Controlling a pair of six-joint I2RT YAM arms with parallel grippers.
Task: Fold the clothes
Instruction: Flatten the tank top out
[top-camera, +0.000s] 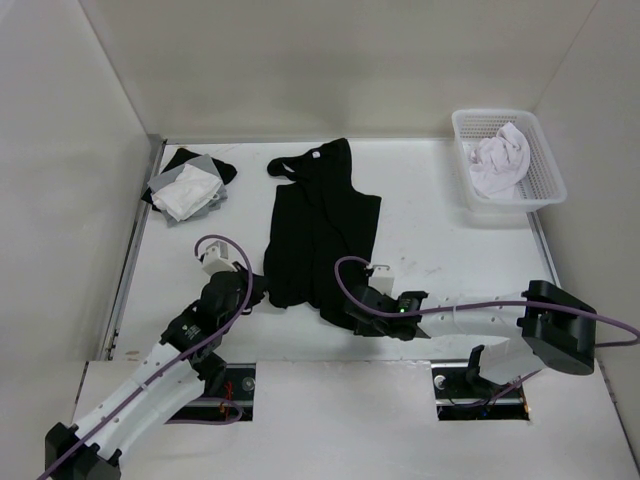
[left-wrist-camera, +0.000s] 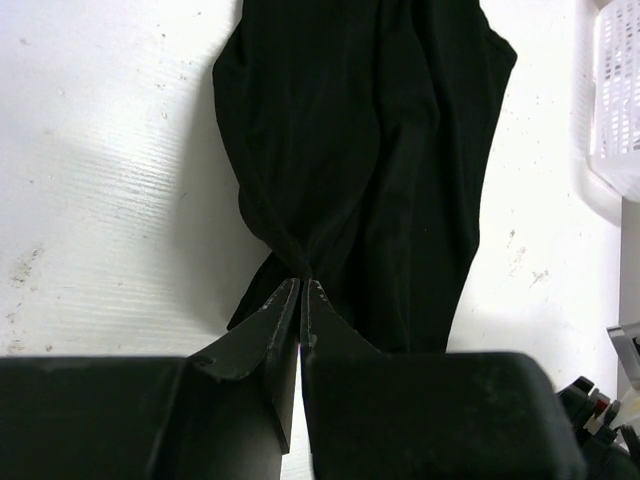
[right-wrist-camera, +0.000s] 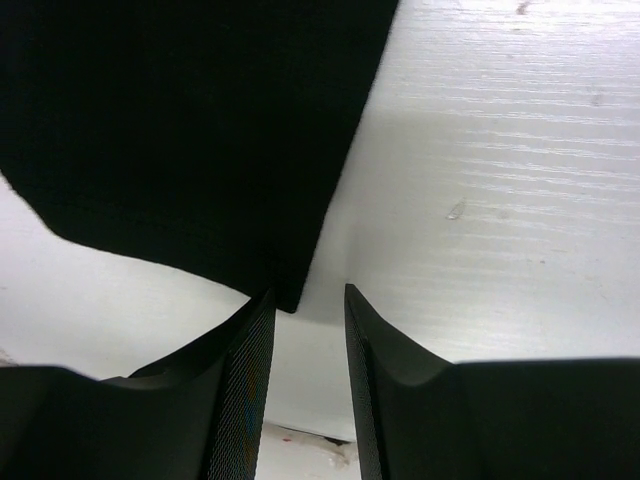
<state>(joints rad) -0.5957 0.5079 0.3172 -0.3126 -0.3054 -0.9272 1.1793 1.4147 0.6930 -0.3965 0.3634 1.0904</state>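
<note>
Two grippers work at the near edge of the table (top-camera: 450, 260), one at each near corner of the single black garment (top-camera: 320, 225). Left gripper (left-wrist-camera: 303, 285): clenched, with the near-left hem bunched into its tips, so I judge that it has the cloth. Right gripper (right-wrist-camera: 308, 295): jaws parted, nothing held; the near-right hem corner lies flat on the table just ahead of them, nosing into the gap. The garment lies mid-table, its long axis running near to far, neck hole at the far end, so a fold would carry the hem away from the arms. Only the right arm has yet to take hold. Further back: one stack of cloths (top-camera: 188, 188) at far left, one basket (top-camera: 500, 113) at far right, one pale garment (top-camera: 500, 160) inside it.
</note>
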